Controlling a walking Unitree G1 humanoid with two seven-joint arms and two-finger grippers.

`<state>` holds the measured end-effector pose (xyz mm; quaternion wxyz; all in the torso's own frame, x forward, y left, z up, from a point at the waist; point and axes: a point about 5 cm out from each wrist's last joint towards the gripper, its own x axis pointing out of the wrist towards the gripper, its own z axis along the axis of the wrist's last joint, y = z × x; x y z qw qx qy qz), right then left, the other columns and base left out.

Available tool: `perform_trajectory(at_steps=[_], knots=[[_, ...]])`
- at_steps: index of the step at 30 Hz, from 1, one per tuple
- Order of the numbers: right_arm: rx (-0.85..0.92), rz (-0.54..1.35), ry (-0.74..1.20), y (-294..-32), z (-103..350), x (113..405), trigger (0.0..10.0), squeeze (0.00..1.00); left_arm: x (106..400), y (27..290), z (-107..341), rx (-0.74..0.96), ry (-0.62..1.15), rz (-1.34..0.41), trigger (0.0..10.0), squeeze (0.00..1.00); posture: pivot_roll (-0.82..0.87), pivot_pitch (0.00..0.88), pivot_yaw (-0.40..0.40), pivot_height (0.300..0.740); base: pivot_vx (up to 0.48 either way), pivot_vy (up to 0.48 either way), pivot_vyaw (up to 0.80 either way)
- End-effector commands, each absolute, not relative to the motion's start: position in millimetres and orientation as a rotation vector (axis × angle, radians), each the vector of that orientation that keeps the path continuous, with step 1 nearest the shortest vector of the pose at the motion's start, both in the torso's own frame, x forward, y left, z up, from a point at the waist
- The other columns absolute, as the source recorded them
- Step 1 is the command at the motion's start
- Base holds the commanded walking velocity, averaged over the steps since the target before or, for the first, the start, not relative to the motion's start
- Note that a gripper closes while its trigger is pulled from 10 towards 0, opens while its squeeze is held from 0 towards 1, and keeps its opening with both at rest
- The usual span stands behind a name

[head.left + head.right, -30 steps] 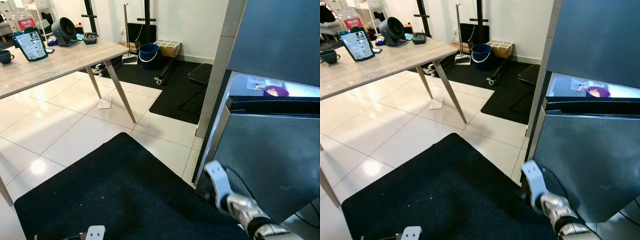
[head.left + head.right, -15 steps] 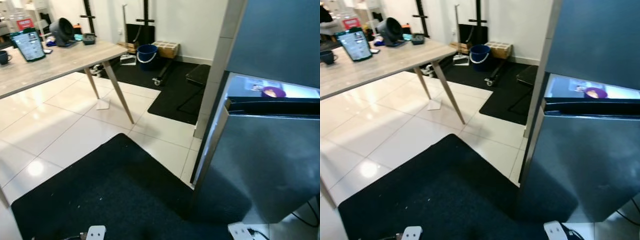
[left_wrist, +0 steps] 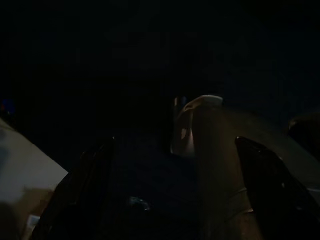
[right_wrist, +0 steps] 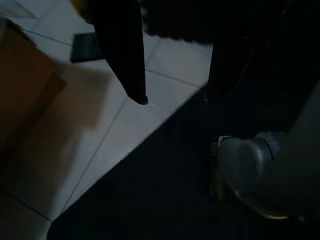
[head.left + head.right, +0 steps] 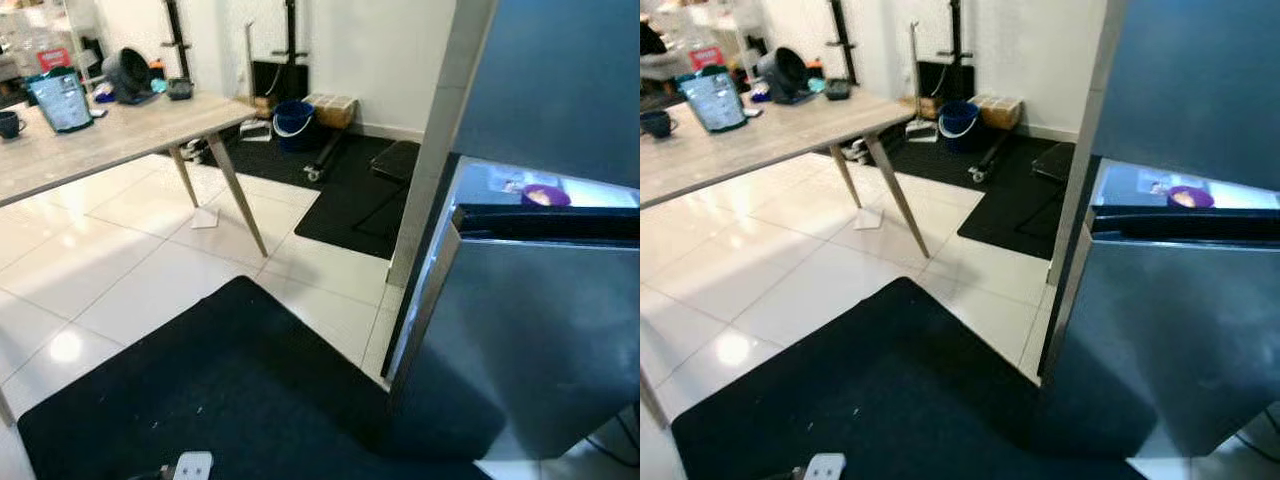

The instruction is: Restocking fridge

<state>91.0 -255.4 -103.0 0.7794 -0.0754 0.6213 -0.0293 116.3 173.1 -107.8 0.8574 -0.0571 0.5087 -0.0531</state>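
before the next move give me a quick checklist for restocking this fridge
1. Fridge door open: ok, ajar, lit interior visible.
2. Space on the lit shelf: cannot tell; a purple bowl sits there.
3. Item in hand to stock: cannot tell; left wrist view is too dark.
4. Right pincer free: ok, fingers apart, nothing between them, pointing at the floor.
5. Footing: ok, black mat lies flat before the fridge.

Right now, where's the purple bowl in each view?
Left eye view: purple bowl far right, on the lit fridge shelf.
Right eye view: same spot, far right.
Left wrist view: too dark to tell.
Right wrist view: faces floor tiles and black mat.
Shared landmark: blue bucket by back wall.
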Motion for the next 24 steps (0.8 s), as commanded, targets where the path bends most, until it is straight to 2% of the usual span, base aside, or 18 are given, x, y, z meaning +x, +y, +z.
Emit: perform_trajectory(at_steps=[1, 18, 24], knots=[[-0.160, -0.095, 1.353, -261, -102, 87, 10.0, 0.00, 110, 170, -110, -0.114, 1.101, -0.130, 10.0, 0.00, -0.01, 0.000, -0.010, 0.740, 0.352, 0.000, 0.00], [-0.159, -0.192, 1.287, -271, -96, 100, 10.0, 0.00, 108, 173, -110, -0.117, 1.105, -0.116, 10.0, 0.00, -0.01, 0.000, -0.005, 0.740, 0.356, 0.000, 0.00], [-0.145, -0.264, 1.266, -280, -93, 102, 10.0, 0.00, 109, 174, -110, -0.122, 1.103, -0.104, 10.0, 0.00, -0.01, 0.000, -0.003, 0.740, 0.000, 0.000, 0.00]])
